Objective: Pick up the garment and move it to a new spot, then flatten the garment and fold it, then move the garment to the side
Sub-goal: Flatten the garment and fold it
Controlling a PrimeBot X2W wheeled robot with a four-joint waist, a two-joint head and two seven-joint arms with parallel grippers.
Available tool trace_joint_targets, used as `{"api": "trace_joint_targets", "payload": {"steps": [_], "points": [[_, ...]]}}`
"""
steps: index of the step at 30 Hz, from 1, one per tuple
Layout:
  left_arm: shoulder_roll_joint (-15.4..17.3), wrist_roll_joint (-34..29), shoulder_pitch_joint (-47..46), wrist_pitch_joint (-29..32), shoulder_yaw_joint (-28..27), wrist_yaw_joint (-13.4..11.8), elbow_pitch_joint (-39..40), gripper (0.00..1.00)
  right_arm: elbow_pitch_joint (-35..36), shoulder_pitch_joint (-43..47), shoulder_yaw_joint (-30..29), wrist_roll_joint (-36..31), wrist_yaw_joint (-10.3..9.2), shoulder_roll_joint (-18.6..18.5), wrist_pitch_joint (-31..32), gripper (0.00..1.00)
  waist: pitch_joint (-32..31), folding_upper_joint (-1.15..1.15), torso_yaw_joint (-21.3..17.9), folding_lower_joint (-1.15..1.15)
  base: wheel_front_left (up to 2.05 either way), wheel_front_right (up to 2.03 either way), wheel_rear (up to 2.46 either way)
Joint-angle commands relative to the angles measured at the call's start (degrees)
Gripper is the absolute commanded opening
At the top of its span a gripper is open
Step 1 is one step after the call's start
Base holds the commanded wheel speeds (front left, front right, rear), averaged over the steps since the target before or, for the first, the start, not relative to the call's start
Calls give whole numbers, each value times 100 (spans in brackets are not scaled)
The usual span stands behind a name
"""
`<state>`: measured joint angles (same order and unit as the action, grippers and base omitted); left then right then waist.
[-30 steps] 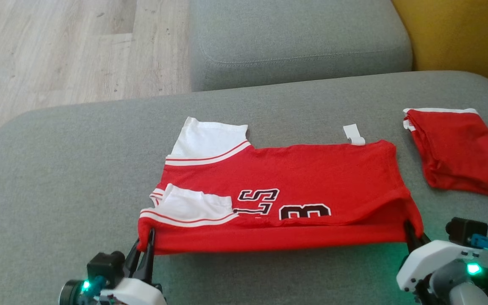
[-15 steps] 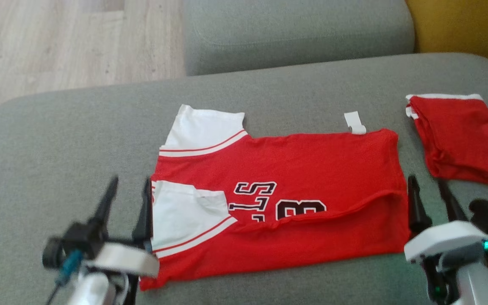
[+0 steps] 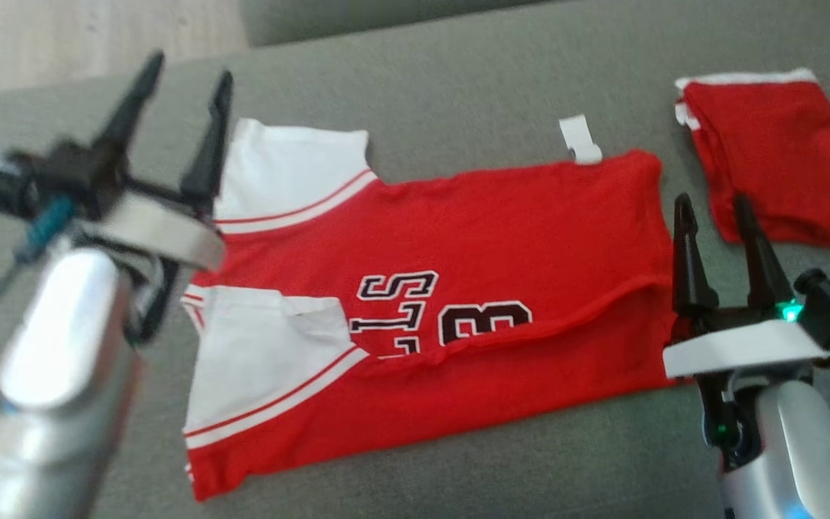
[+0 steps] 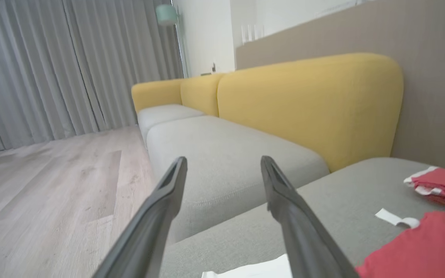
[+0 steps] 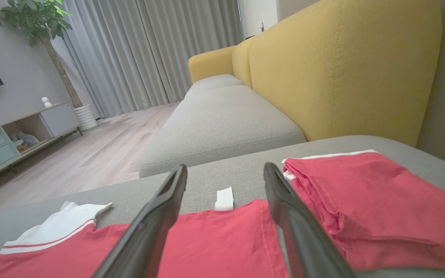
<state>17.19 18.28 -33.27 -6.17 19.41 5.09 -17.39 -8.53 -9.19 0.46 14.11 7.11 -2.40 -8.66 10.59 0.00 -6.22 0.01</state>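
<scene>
**While the jersey lies half folded, here's how we line up the next fold**

Since both end effectors are spread wide with nothing in them, we reckon we're between grips. The left end effector (image 3: 190, 68) hangs over the far white sleeve at the collar end. The right end effector (image 3: 710, 202) sits just beside the hem end, in the gap between the red jersey (image 3: 501, 238) and the other folded red garment (image 3: 775, 158). The jersey lies on the grey cushion (image 3: 458, 72), with its near long edge turned up over the bottom of the black print and the near sleeve tucked in a bit rumpled.

Our take: go for the two far corners at the same depth, so the fold line runs straight along the length. On the right, we come in from the jersey's side of the gap so we don't snag the neighbour. We pinch only the top cloth, not the cushion fabric, and keep it taut between both grips while carrying it over. The little white tag (image 3: 579, 140) pokes out at the far edge, so we tuck it under.
</scene>
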Motion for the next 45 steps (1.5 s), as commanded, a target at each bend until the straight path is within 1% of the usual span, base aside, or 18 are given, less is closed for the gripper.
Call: {"api": "trace_joint_targets", "payload": {"steps": [1,4,7,9,12,15,18,20,23,32,34,35,36,37,38,42,45], "points": [[310,7,-432,119,-176,46,3,100,251,-267,169,8,37,-48,-82,100,362,0,-306,-1,0,0,0],[592,55,-1052,566,37,179,-505,100,342,-402,217,45,37,-48,-123,100,659,0,-470,-1,0,0,0],[857,236,-1567,1093,341,229,-1076,100,386,-528,247,67,37,-48,-167,100,861,0,-612,-1,0,0,0],[1037,498,-1808,1527,802,235,-1352,100,401,-589,251,89,37,-48,-195,100,955,0,-693,-1,0,0,0],[1362,970,-2152,2012,1430,237,-1571,100,427,-672,257,121,37,-48,-230,100,1118,0,-769,-1,0,0,0],[1619,1384,-2429,2264,1862,238,-1744,100,437,-746,294,138,37,-48,-269,100,1257,0,-824,-1,0,0,0],[1800,1609,-2639,2373,2142,238,-1988,100,443,-807,343,172,37,-48,-307,100,1364,0,-868,-1,0,0,0],[1858,1703,-2739,2414,2292,238,-2170,100,445,-831,360,198,37,-48,-331,100,1415,0,-886,-1,0,0,0],[1862,1976,-2789,2548,2509,239,-2354,100,424,-846,361,212,37,-48,-358,100,1452,0,-904,-1,0,0,0],[1926,2718,-2904,2773,3044,239,-2473,100,340,-899,296,178,37,-48,-389,100,1513,0,-927,-1,0,0,0],[1911,2937,-2902,2935,3087,239,-2579,100,345,-918,299,169,37,-48,-391,100,1522,0,-933,-1,0,0,0],[1884,3090,-2875,3113,3097,239,-2658,100,347,-925,298,163,37,-48,-393,100,1519,0,-934,-1,0,0,0],[1862,3208,-2851,3301,3158,239,-2665,90,350,-930,295,159,37,-48,-393,100,1516,0,-934,-1,0,0,0],[1863,3294,-2853,3405,3206,239,-2634,49,357,-932,286,154,37,-48,-394,100,1517,0,-930,-1,0,0,0],[1867,3372,-2866,3429,3217,239,-2609,0,364,-933,271,150,37,-48,-395,100,1518,0,-922,-1,0,0,0],[1872,3486,-2893,3368,3277,239,-2555,0,359,-922,202,120,37,-48,-389,100,1482,0,-869,-1,0,0,0],[1869,3439,-2942,3029,3309,239,-2553,0,341,-912,255,-53,37,-48,-302,100,1385,0,-784,-1,0,0,0]]}}
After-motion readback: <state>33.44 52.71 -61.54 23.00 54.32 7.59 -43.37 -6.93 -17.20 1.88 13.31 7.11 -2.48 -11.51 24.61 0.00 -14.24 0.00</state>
